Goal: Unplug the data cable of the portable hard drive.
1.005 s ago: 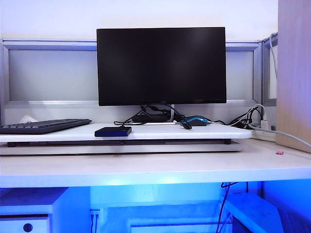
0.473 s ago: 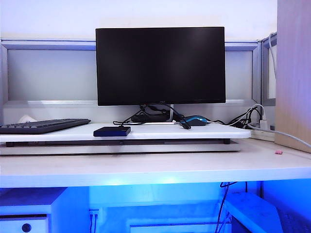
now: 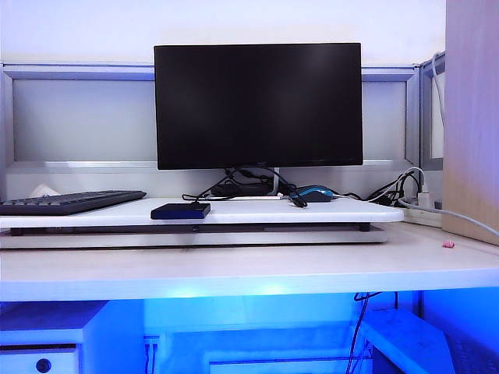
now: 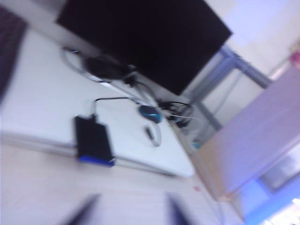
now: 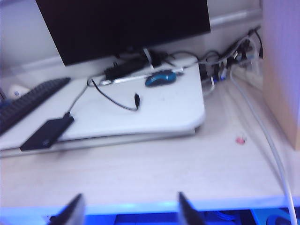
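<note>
Data cable [image 5: 77,101] sits plugged into portable hard drive [image 5: 47,132]; left gripper [image 4: 129,211] and right gripper [image 5: 127,211] jaws spread, well apart from it.

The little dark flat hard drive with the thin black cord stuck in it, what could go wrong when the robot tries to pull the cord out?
1. The dark navy flat hard drive lies loose at the white raised board's front edge; a pull could drag it off.
2. The thin black data cable loops toward the blue-and-black mouse, so tugging may snag it.
3. The left gripper and right gripper, both open, sit far back from the drive, and both wrist views are blurred, so aiming could miss.
</note>
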{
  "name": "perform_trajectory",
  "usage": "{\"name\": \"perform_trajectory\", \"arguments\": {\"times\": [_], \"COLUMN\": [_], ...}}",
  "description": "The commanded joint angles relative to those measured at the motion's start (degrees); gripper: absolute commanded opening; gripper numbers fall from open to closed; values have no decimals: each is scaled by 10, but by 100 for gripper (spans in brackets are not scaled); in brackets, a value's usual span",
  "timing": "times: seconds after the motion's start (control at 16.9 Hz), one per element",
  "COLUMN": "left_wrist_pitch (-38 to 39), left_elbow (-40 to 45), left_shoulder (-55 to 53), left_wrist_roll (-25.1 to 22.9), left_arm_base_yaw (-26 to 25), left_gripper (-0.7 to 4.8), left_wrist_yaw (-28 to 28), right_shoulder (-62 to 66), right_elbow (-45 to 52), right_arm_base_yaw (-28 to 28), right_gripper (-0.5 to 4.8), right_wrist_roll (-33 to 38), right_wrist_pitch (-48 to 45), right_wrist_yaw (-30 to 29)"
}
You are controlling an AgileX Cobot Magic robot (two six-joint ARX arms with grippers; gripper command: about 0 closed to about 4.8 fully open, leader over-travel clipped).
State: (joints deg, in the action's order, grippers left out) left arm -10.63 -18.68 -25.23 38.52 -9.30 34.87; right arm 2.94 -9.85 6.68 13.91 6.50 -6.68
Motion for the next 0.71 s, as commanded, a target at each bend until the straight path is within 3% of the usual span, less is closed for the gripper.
{"name": "perform_trajectory", "arguments": {"times": [0.06,0.12,0.3,0.41,0.53,0.59,0.71], "left_wrist_pitch": [-155,-192,-247,-353,-474,-541,-583], "left_elbow": [-19,-19,-18,-19,-19,-19,-25], "left_shoulder": [-137,-200,-320,-406,-504,-565,-634], "left_wrist_roll": [118,154,155,174,229,258,283], "left_arm_base_yaw": [7,24,98,160,185,188,188], "left_gripper": [479,479,479,479,479,479,479], "left_wrist_yaw": [40,39,17,-33,-54,-67,-72], "right_shoulder": [64,120,280,396,471,510,548], "right_elbow": [-33,-54,-126,-176,-197,-200,-203], "right_arm_base_yaw": [1,1,3,21,48,59,65], "right_gripper": [279,280,285,317,374,378,378], "right_wrist_roll": [0,1,0,-10,-22,-21,-21], "right_wrist_pitch": [-23,-63,-146,-198,-270,-318,-350], "right_wrist_yaw": [-4,-17,-61,-76,-68,-63,-60]}}
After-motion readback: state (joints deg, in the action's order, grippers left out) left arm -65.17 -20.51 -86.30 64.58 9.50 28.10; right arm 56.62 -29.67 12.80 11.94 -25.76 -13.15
